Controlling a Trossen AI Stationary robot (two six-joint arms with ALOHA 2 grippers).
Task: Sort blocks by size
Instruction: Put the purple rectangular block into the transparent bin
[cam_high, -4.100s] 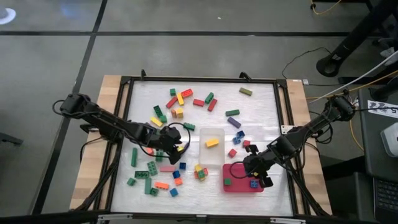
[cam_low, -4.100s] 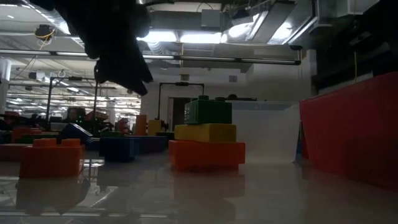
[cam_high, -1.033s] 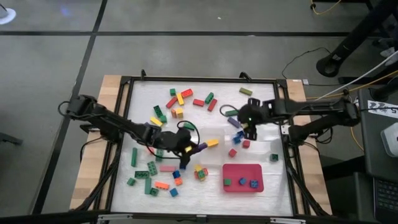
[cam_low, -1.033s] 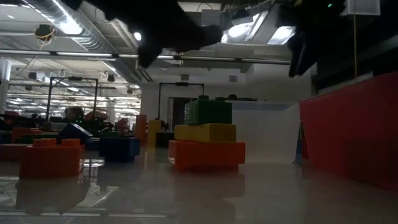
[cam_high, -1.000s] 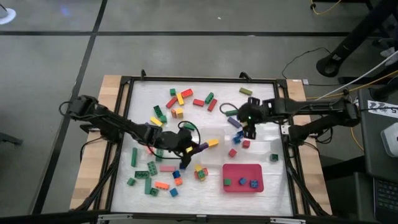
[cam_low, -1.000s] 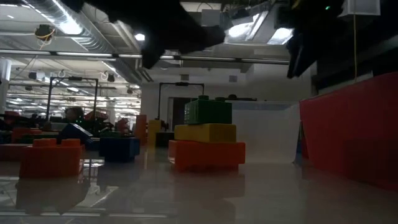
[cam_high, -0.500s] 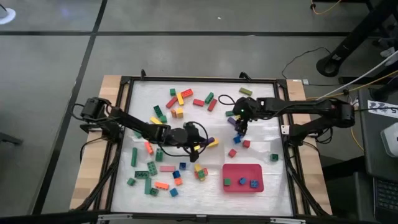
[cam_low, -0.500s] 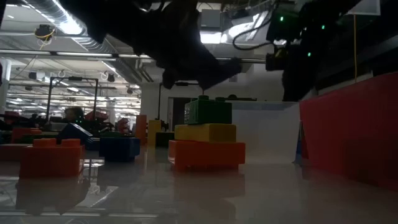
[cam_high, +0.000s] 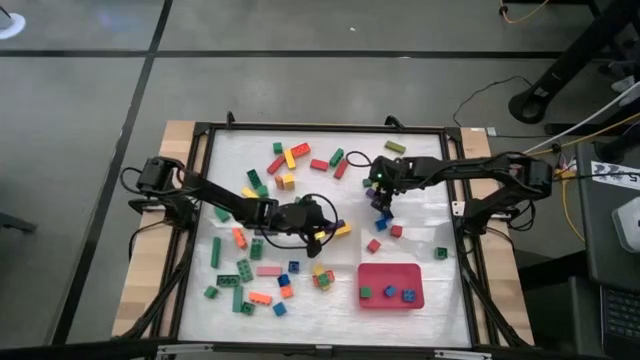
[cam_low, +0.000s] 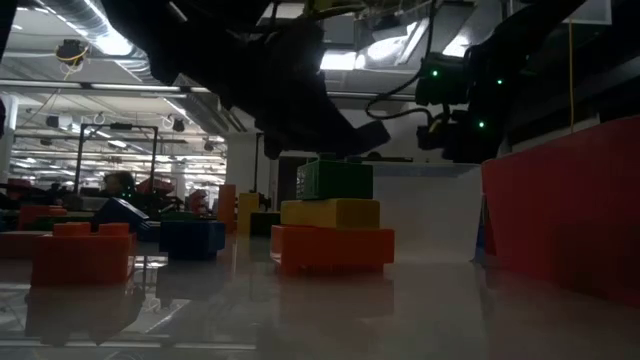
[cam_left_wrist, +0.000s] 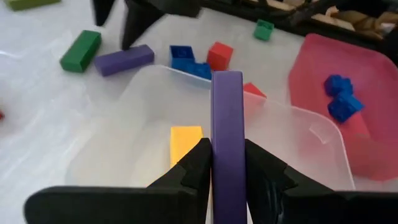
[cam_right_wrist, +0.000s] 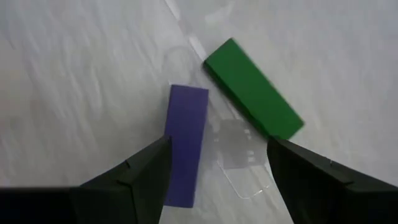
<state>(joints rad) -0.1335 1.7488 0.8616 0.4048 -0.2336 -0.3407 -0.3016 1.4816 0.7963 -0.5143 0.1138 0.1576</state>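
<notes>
Blocks of many colours lie scattered over the white table (cam_high: 420, 150). My left gripper (cam_high: 322, 226) is shut on a purple bar (cam_left_wrist: 227, 118) above the clear tub (cam_left_wrist: 292, 134), in which a yellow bar (cam_left_wrist: 185, 142) lies flat. My right gripper (cam_high: 381, 196) hangs open, pointing down, over a second purple bar (cam_right_wrist: 185, 142) and a green bar (cam_right_wrist: 252, 96), both flat on the table. Its fingers (cam_right_wrist: 134, 180) stand apart above the purple bar and touch nothing. In the low view a green, yellow and orange stack of blocks (cam_low: 335, 225) stands mid-table. My left gripper pinches the purple bar's two long sides (cam_left_wrist: 227, 168) between its two fingers. The fingers come slanting down from the table's left and lie along the bar, whose free end (cam_left_wrist: 227, 81) sticks out ahead of them. The bar is lifted clear, over the tub's opening.
The red tray (cam_high: 392, 285) with a few small blocks stands near the front right, just beyond the tub. Blue and red small blocks (cam_left_wrist: 199, 59) lie beside the tub's far wall. Loose blocks crowd the table's left and far parts. A black frame (cam_high: 455, 200) rims the table.
My left gripper has carried the purple bar toward the table's right, over the clear tub. My right gripper has sunk and shifted toward the table's far side, coming low over the purple and green bars, still open.
</notes>
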